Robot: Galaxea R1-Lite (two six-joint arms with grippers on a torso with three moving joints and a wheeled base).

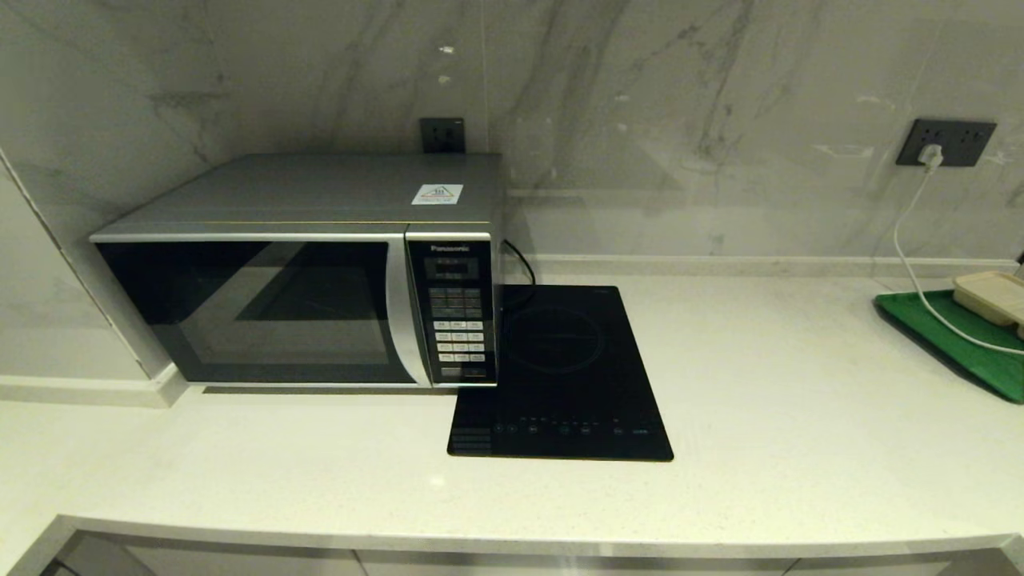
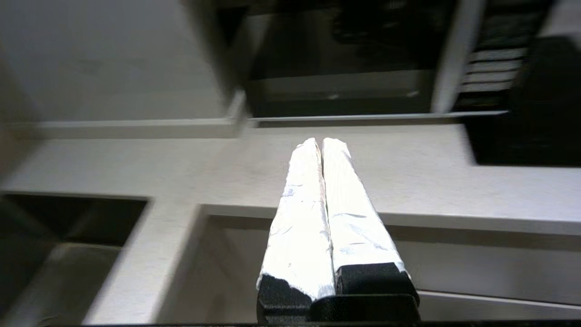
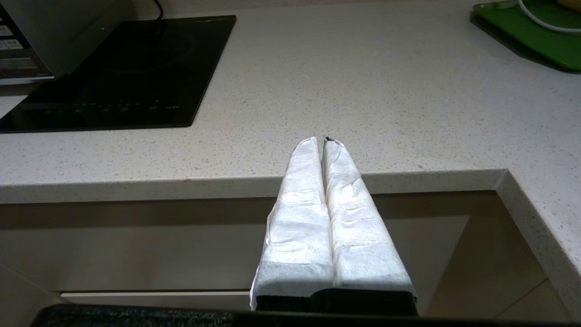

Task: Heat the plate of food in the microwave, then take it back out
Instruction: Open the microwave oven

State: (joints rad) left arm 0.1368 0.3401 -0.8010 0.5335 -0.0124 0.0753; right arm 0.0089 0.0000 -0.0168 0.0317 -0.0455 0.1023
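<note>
Head view shows neither arm, so we read both tools from the wrist views. We see the left gripper [image 2: 321, 143] with its white-wrapped fingers pressed together and holding nothing; it hangs off the counter's [image 1: 720, 448] front edge, pointed toward the microwave [image 1: 296, 272]. We see the right gripper [image 3: 321, 141] likewise pressed together and empty, parked off the front edge, right of the microwave and facing the bare stretch of counter.

The plate of food appears in no view, and the microwave's dark glass door [image 1: 256, 308] is closed; we cannot tell whether the plate sits behind it.

We judge the step in hand to be opening the door. To do it well, spread the left fingers before arrival, close them squarely around the curved silver handle [image 1: 400, 312] at the door's right edge, and pull along the door's swing without dragging the oven. Keep clear of the black induction hob [image 1: 560, 376] just right of the microwave.

Writing: "Panasonic" on the keypad panel [image 1: 456, 316]. A warning sticker [image 1: 437, 194] lies on the microwave's top; its text is too small to read. Far right of the microwave, a beige box [image 1: 992, 296] rests on a green tray [image 1: 952, 344]
</note>
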